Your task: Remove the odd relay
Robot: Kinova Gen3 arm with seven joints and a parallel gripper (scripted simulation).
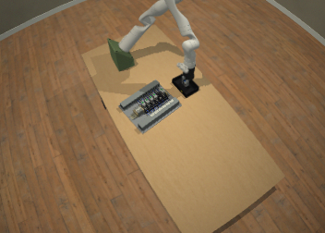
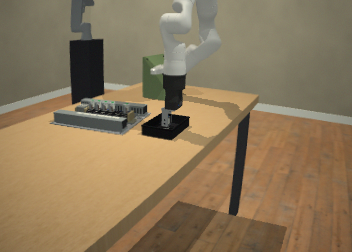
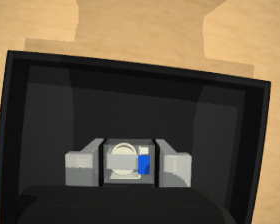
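Pinching a relay (image 3: 125, 162) between my two grey fingers, my gripper (image 2: 167, 118) hangs inside the black tray (image 2: 179, 127) on the desk (image 2: 75, 180). Seen from my wrist, the relay shows a pale round face and a blue button (image 3: 144, 164), with the tray's dark floor beneath it. Just beside the tray, the panel (image 1: 143, 124) lies flat, its other relays seated in a row.

No lettering, number or brand mark can be read anywhere, though the long grey relay panel (image 1: 150, 105) with its row of relays shows pale flecks that may be labels, too blurred to make out.
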